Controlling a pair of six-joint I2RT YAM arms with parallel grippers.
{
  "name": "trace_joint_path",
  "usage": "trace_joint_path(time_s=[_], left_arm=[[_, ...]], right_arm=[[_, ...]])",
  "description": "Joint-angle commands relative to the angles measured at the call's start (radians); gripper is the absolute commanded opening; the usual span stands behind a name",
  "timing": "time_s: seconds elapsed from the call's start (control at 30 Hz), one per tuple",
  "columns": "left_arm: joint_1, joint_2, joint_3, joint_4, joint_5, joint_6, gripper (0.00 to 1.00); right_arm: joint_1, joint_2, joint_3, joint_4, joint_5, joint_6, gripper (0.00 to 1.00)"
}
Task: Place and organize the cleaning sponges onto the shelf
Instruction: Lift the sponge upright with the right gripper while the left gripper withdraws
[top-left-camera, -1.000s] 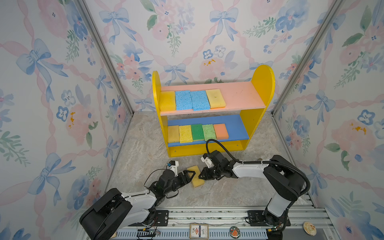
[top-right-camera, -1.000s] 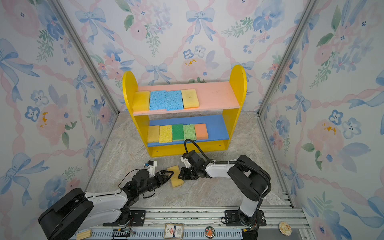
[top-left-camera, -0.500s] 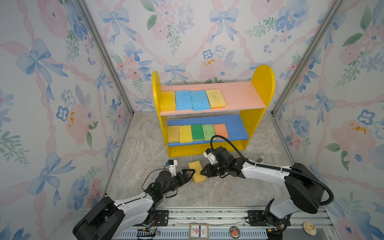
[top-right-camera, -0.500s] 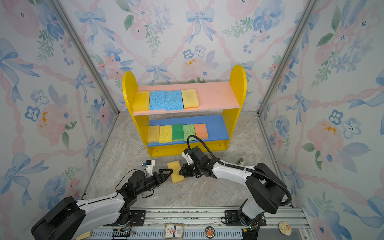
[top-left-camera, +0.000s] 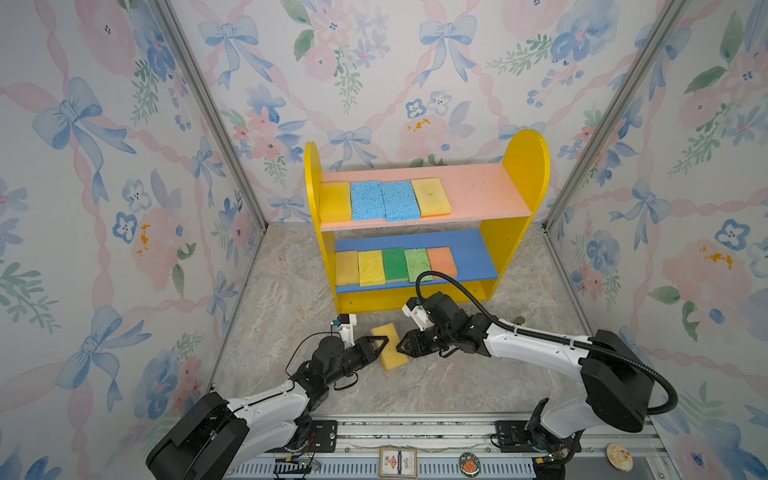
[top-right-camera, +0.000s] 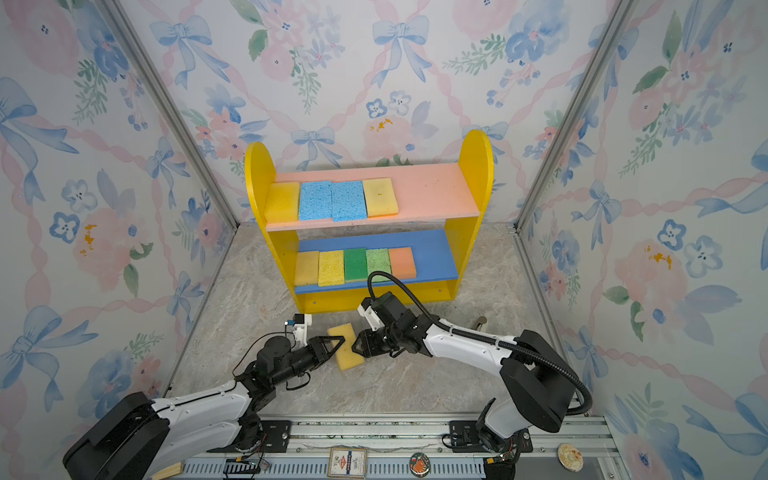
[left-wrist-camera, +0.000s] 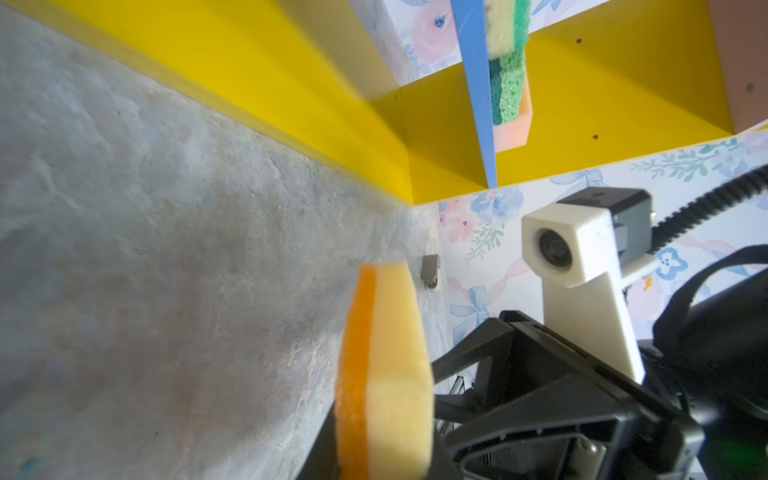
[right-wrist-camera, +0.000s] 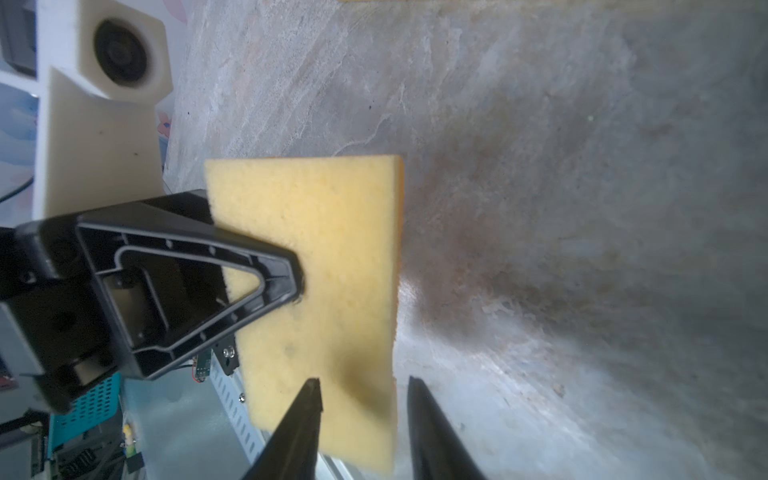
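The orange-backed sponge (top-left-camera: 388, 347) is out in front of the shelf (top-left-camera: 525, 166), over the marbled worktop (top-left-camera: 282, 299). It stands on edge between the two grippers, which meet it from opposite sides. I cannot tell whether its lower edge touches the worktop. The left gripper (top-left-camera: 380, 345) is clamped on it. In the right wrist view one black triangular finger presses into the pale yellow face, and the other is hidden behind the pad. The right gripper (right-wrist-camera: 361, 384) has its jaws apart, astride the sponge's near edge. One of its fingers (right-wrist-camera: 307, 411) lies across the yellow face and the other stands clear of the orange side, with no squeeze showing.

On the shelf's pink upper board (top-left-camera: 473, 191), four pads lie flat side by side from the left panel: a yellow sponge (top-left-camera: 334, 202), a light blue sponge (top-left-camera: 368, 200), a second light blue sponge (top-left-camera: 400, 200) and a pale yellow sponge (top-left-camera: 431, 198). On the blue lower board (top-left-camera: 469, 253), five lie in a close row, also toward the left. These are an amber sponge (top-left-camera: 346, 268), a bright yellow sponge (top-left-camera: 371, 268), a dark green sponge (top-left-camera: 395, 264), a light green sponge (top-left-camera: 417, 264) and an orange sponge (top-left-camera: 441, 262).
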Motion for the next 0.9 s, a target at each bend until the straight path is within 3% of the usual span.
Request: trace_joint_path(time_s=[0.0, 0.17, 0.33, 0.47, 0.87], left_arm=[[0.025, -0.049, -0.012, 0.007, 0.025, -0.003, 0.21], [0.087, -0.144, -0.002, 0.008, 0.092, -0.072, 0.2], [0.126, -0.219, 0.05, 0.007, 0.157, -0.188, 0.21], [0.129, -0.228, 0.123, 0.007, 0.193, -0.247, 0.24], [0.115, -0.163, 0.289, 0.008, 0.245, -0.274, 0.22]], right_arm=[[-0.049, -0.111, -0.017, -0.08, 0.011, -0.006, 0.53], [-0.136, -0.295, -0.06, -0.123, -0.06, 0.003, 0.81], [-0.167, -0.448, -0.03, -0.166, -0.144, 0.006, 0.99], [-0.167, -0.502, 0.024, -0.193, -0.181, 0.025, 0.97], [-0.088, -0.45, 0.093, -0.122, -0.22, 0.108, 0.97]])
